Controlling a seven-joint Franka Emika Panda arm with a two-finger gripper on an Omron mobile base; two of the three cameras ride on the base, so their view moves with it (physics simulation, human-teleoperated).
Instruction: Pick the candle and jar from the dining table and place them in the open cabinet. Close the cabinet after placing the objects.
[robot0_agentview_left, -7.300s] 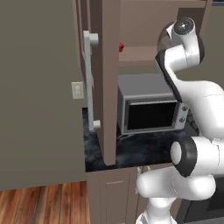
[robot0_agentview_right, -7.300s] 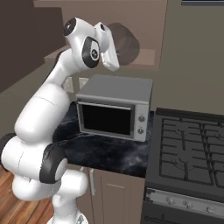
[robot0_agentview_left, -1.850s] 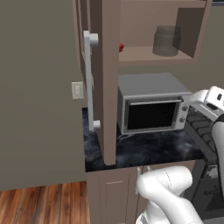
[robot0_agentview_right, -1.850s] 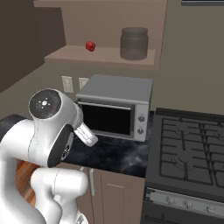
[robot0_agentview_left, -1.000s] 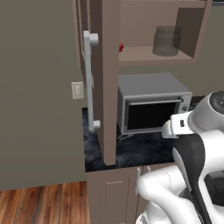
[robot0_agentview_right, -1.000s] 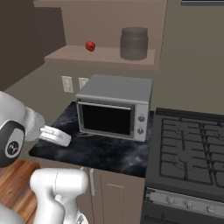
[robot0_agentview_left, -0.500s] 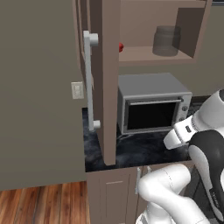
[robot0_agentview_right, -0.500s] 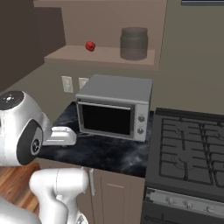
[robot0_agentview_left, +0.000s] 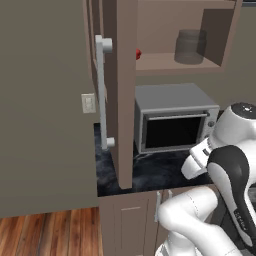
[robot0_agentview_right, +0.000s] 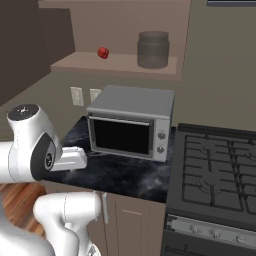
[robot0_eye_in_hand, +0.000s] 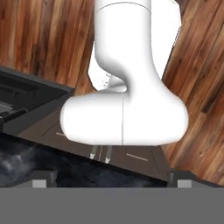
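The candle (robot0_agentview_left: 138, 53) (robot0_agentview_right: 103, 52), a tiny bright-red ball, rests on the left part of the shelf inside the open cabinet (robot0_agentview_left: 170, 62). The cabinet's taupe door (robot0_agentview_left: 125, 100) stands swung out toward me, its pale bar handle (robot0_agentview_left: 102, 92) facing left. My arm is folded low in front of the counter, well below the shelf. In the hand view my gripper (robot0_eye_in_hand: 112, 184) is open with nothing between its fingertips (robot0_eye_in_hand: 40, 183), and it looks down at the wooden floor and base cabinets. The dining table is out of view.
The jar, a grey translucent canister (robot0_agentview_left: 190, 46) (robot0_agentview_right: 152, 49), stands on the same shelf, right of the candle. Below it a grey microwave (robot0_agentview_left: 172, 125) (robot0_agentview_right: 131, 127) sits on the black marble counter (robot0_agentview_right: 125, 175). A gas stove (robot0_agentview_right: 220, 170) adjoins it on the right.
My arm has kept turning low in front of the counter, away from the shelf. The red candle has stayed on the shelf, and the jaws have stayed wide open.
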